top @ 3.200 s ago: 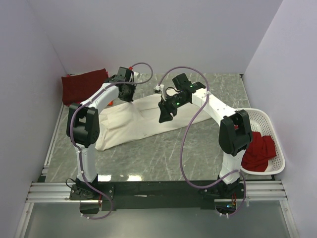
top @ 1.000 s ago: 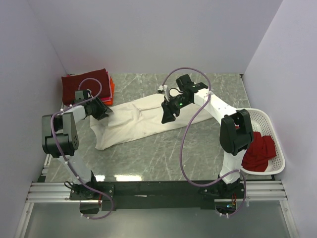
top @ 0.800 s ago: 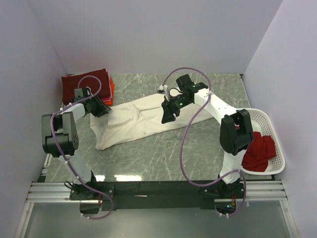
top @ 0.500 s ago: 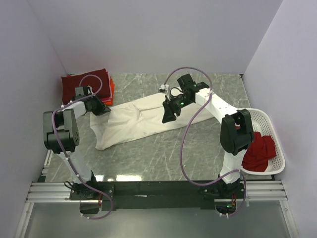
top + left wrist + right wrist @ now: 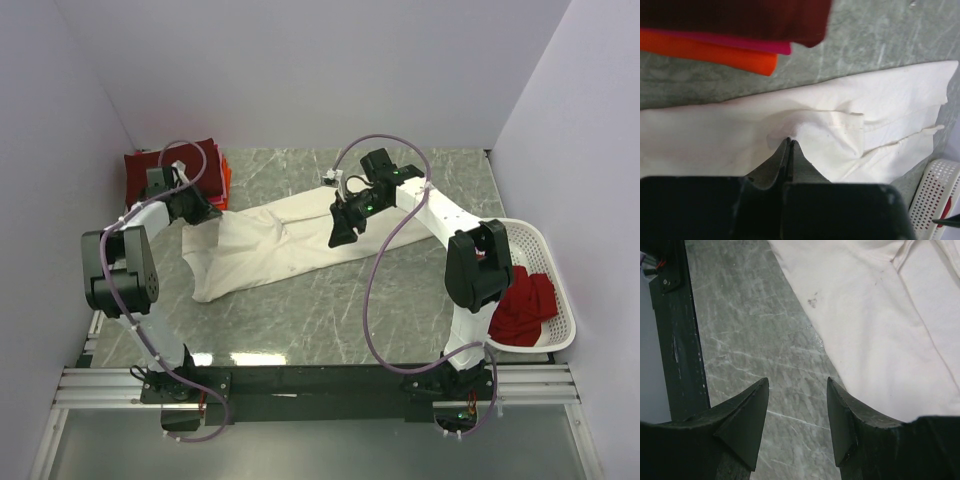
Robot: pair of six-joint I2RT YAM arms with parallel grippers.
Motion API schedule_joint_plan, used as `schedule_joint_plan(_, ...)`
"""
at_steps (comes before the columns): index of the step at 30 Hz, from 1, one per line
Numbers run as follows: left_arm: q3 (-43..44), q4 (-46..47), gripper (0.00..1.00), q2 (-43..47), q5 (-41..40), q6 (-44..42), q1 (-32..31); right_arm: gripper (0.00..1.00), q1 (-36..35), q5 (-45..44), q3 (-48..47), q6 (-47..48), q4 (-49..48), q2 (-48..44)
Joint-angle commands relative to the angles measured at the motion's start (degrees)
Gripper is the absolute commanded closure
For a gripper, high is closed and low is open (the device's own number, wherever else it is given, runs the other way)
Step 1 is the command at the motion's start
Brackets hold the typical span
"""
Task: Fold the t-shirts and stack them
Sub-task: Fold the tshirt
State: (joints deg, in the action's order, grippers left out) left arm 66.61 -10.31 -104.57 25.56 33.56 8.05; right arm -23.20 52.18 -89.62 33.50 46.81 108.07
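Cream t-shirt (image 5: 270, 245) lies stretched out. At its left end, left gripper (image 5: 788, 145) is closed, tips apparently pinching a puckered fold. Right gripper (image 5: 795, 415) hovers at its near edge, jaws apart and empty. Maroon t-shirt (image 5: 150, 172) sits folded on orange-pink t-shirt (image 5: 710, 50), just behind its left end.

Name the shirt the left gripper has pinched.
The cream-white t-shirt, spread on the table. The maroon t-shirt and orange t-shirt lie stacked; the red t-shirt is in the basket.

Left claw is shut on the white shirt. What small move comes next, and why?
Probably open the left claw and let go of the cream-white t-shirt's left end. It pinches a fold there, while the right claw hangs open; a fresh grip would likely allow folding.
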Motion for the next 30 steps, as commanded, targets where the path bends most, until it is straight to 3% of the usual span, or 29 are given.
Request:
schedule_joint_plan(1, 3.26, 0.55, 1.0, 4.99, 0.37, -4.37, 0.03, 0.43, 0.44, 1.61, -0.55, 0.61, 0.39, -1.02)
schedule_joint_plan(6, 4.58, -0.5, 0.99, 4.91, 3.7, -7.45, -0.06, 0.43, 0.52, 1.52, -0.55, 0.61, 0.48, -0.85)
schedule_joint_plan(11, 3.61, -1.9, 0.99, 4.56, 0.73, -9.04, -0.06, 0.42, 0.44, 1.25, -0.64, 0.69, 0.65, -0.67)
schedule_joint_plan(12, 3.88, -3.13, 0.97, 3.34, -0.67, -8.95, -0.06, 0.42, 0.44, 1.34, -0.73, 0.78, 0.74, -0.58)
schedule_joint_plan(13, 4.05, -4.36, 0.83, 2.63, -2.52, -7.73, -0.06, 0.42, 0.44, 1.25, -0.73, 0.87, 0.83, -0.58)
schedule_joint_plan(15, 4.32, -7.43, 0.73, 1.83, -7.97, -6.33, -0.06, 0.42, 0.44, 1.08, -0.64, 0.96, 0.74, -0.58)
schedule_joint_plan(17, 3.45, -8.06, 0.56, 2.44, -12.79, -5.79, -0.06, 0.42, 0.44, 0.21, -0.38, 0.87, 0.48, -0.67)
schedule_joint_plan(19, 3.09, -7.36, 0.49, 5.25, -14.13, -5.61, -0.06, 0.42, 0.44, -0.15, -0.11, 0.43, -0.13, -0.41)
schedule_joint_plan(25, 0.72, -4.82, 0.47, 18.24, -11.24, -7.72, 0.03, 0.42, -1.75, -0.5, -5.36, -6.49, -4.26, 3.1)
schedule_joint_plan(29, -7.25, -3.58, 0.36, 29.58, -10.09, -10.18, 0.03, 0.42, -6.4, -6.9, -18.98, -19.57, -7.25, 13.53)
schedule_joint_plan(30, -8.67, -3.76, 0.34, 33.52, -10.09, -11.31, -0.06, 0.42, -6.94, -8.83, -22.31, -26.48, -7.52, 15.92)
